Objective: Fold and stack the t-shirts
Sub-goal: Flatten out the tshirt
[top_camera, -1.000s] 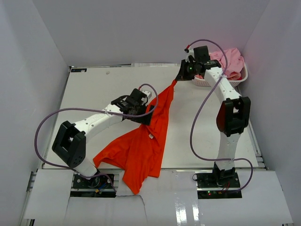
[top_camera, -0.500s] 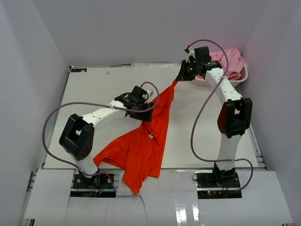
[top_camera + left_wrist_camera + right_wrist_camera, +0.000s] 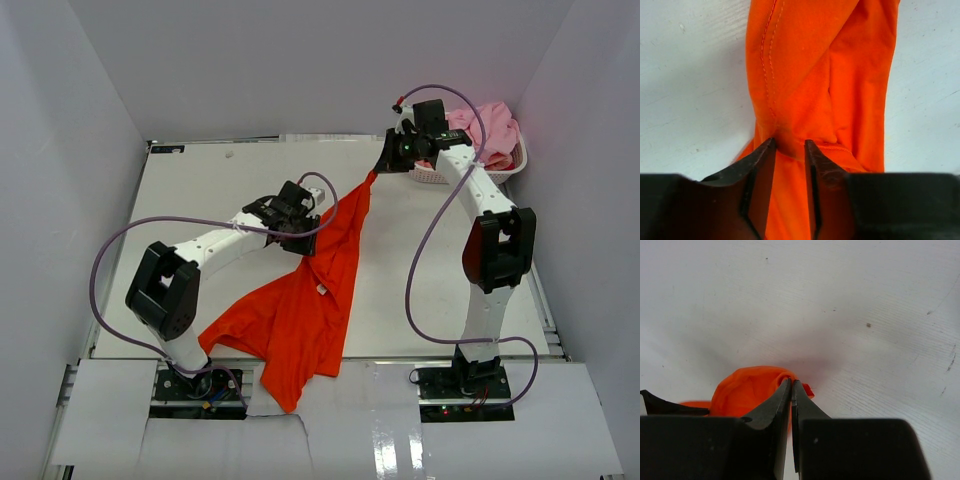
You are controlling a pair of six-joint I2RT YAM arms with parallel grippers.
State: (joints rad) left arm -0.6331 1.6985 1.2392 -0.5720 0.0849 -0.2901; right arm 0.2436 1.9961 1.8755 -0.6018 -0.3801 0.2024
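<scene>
An orange-red t-shirt [image 3: 300, 310] lies stretched in a long diagonal across the white table [image 3: 200, 190], its lower part spilling over the near edge. My right gripper [image 3: 385, 160] is at the shirt's far tip, shut on a bunched corner of the t-shirt [image 3: 745, 387], jaws pressed together [image 3: 791, 382]. My left gripper [image 3: 303, 238] is at the shirt's left edge about midway along. In the left wrist view its jaws [image 3: 789, 144] have drawn close together over a raised fold of the t-shirt [image 3: 825, 75] beside a stitched seam.
A white perforated basket [image 3: 500, 172] stands at the far right corner with light pink t-shirts [image 3: 492, 125] heaped in it, just behind the right arm. Grey walls enclose the table on three sides.
My left gripper's jaws have narrowed from wide open onto a fold of the orange-red t-shirt, and the left arm shifted slightly. The right arm and shirt tip stayed put.
</scene>
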